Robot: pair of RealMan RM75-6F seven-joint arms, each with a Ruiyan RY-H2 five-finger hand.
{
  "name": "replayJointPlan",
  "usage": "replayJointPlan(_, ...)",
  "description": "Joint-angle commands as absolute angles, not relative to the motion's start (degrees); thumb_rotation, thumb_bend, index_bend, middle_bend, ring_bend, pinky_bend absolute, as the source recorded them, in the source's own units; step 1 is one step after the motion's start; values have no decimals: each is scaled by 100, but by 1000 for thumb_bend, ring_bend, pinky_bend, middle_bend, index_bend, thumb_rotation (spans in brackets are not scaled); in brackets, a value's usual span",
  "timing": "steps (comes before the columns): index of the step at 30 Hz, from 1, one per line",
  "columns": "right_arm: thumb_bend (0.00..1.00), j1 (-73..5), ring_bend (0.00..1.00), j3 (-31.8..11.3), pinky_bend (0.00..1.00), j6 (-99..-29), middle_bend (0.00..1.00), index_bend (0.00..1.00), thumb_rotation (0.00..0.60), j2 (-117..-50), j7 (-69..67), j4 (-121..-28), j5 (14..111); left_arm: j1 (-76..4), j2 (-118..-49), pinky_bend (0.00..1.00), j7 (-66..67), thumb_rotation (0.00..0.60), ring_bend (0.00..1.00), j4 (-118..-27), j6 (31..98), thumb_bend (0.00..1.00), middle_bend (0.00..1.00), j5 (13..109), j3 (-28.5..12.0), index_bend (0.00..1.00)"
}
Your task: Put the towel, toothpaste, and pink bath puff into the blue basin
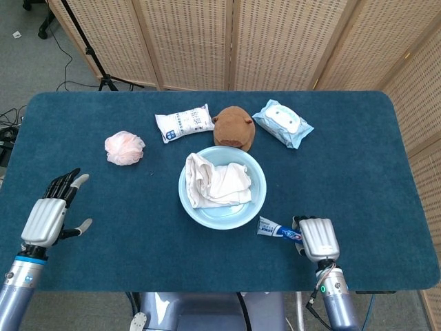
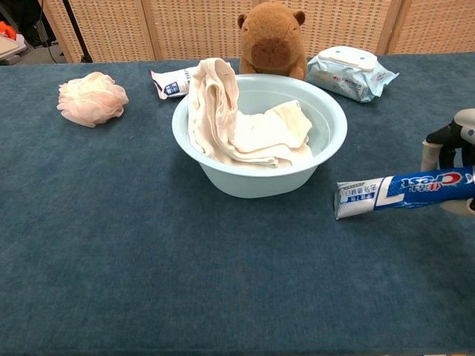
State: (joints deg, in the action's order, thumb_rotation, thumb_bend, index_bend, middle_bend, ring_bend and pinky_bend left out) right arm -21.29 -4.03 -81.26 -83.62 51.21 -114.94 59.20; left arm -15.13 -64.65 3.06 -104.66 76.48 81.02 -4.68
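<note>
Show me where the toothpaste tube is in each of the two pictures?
Head view: toothpaste tube low and right of centre, held by the right robot hand.
Chest view: far right, mid-height, raised off the table.
Shared landmark: the blue basin, just left of the tube's flat end.

The blue basin [image 1: 222, 188] sits mid-table, its left half heaped with the towel [image 1: 215, 181], which rises above the rim there; the right half is lower and open from above. Far of it stand the brown plush toy [image 1: 233, 126], touching or nearly touching the rim, a white packet [image 1: 184, 123] and a wipes pack [image 1: 282, 123]. Bare cloth lies between the basin's near-right rim and the toothpaste [image 2: 404, 192]. The pink bath puff [image 1: 125, 147] sits far left, with open table around it.
</note>
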Motion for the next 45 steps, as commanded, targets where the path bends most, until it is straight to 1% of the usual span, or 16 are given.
replayJointPlan(1, 351, -2143, 547, -423, 615, -8144, 545, 734, 600, -8330, 5133, -11517, 5905, -1517, -6464, 74, 306, 600, 0, -10465, 7638, 247, 0, 8099, -468, 25)
replayJointPlan(5, 350, -2171, 569, -453, 636, -8175, 548, 737, 600, -8272, 5163, -11555, 5911, -1519, -6468, 74, 309, 600, 0, -10466, 7636, 247, 0, 8107, -468, 25)
replayJointPlan(21, 350, -2406, 571, -766, 636, -8420, 550, 739, 600, -7816, 5577, -12013, 5872, -1519, -6454, 74, 266, 600, 0, -10467, 7615, 247, 0, 8090, -476, 25)
replayJointPlan(39, 350, -2602, 587, -860, 655, -8515, 552, 742, 600, -7706, 5723, -12126, 5784, -1523, -6454, 74, 248, 600, 0, -10448, 7597, 247, 0, 8053, -491, 25)
replayJointPlan(45, 348, -2718, 588, -955, 655, -8515, 552, 742, 600, -7642, 5795, -12173, 5712, -1526, -6456, 74, 247, 600, 0, -10448, 7585, 248, 0, 8023, -500, 25)
